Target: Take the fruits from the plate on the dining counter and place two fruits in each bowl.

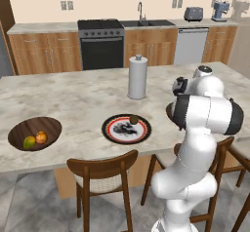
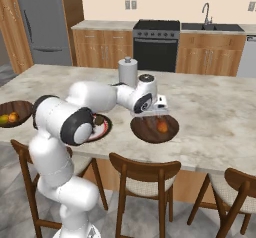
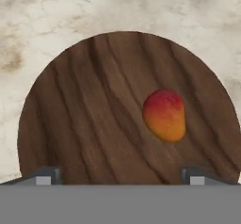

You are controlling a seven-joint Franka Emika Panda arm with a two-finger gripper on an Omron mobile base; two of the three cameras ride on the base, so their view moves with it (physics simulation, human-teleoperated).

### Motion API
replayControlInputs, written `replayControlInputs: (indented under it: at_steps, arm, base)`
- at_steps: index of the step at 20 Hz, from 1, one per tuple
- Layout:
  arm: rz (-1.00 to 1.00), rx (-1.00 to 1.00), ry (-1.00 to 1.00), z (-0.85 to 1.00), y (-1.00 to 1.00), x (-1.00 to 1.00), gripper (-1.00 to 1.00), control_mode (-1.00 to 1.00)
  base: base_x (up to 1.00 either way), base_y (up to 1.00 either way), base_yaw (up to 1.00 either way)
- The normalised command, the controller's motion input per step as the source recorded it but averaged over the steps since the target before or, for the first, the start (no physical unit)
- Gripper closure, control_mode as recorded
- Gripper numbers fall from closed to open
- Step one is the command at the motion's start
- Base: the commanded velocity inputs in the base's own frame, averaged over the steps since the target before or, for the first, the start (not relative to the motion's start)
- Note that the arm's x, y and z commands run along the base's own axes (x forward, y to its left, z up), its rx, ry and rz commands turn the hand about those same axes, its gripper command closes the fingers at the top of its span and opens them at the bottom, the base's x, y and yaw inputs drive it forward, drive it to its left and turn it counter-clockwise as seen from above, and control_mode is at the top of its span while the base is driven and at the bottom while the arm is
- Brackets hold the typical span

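The red fruit (image 3: 164,115) lies alone in the right-hand wooden bowl (image 3: 84,124), also seen as fruit (image 2: 162,126) in bowl (image 2: 145,131). My gripper (image 2: 159,113) hangs just above this bowl, open and holding nothing; its fingertips (image 3: 47,175) stand wide apart above the bowl's middle. The left bowl (image 1: 35,128) holds the yellow-green fruit (image 1: 29,142) and the orange fruit (image 1: 41,137). The brown fruit (image 1: 133,119) sits on the red-rimmed plate (image 1: 122,137) in the middle of the dining counter (image 1: 73,94). My arm partly hides the plate in the right base view.
A paper-towel roll on its stand (image 1: 137,77) rises behind the plate. Wooden chairs (image 1: 103,170) line the counter's near edge. The stove, sink and cabinets stand far behind.
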Motion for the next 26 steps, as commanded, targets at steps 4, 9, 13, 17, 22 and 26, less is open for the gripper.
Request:
replayControlInputs:
  at_steps: [4, 9, 13, 17, 22, 26]
  arm:
    - [-0.39, -0.01, -0.09, 0.17, 0.81, -0.17, -1.0, -1.0]
    - [-0.3, 0.0, 0.0, 0.34, 0.76, 0.0, -1.0, -1.0]
    - [-0.15, 0.0, 0.04, 0.37, 0.74, 0.0, -1.0, -1.0]
    - [-0.05, 0.0, 0.05, 0.26, 0.71, 0.0, -1.0, -1.0]
    - [-0.04, 0.04, 0.02, 0.0, 0.64, 0.02, -1.0, -1.0]
    - [-0.05, 0.13, 0.13, -0.04, 0.35, 0.17, -1.0, -1.0]
  base:
    - [0.0, 0.0, 0.0]
    - [0.0, 0.0, 0.0]
    - [0.0, 0.0, 0.0]
    - [0.0, 0.0, 0.0]
    - [0.0, 0.0, 0.0]
    - [0.0, 0.0, 0.0]
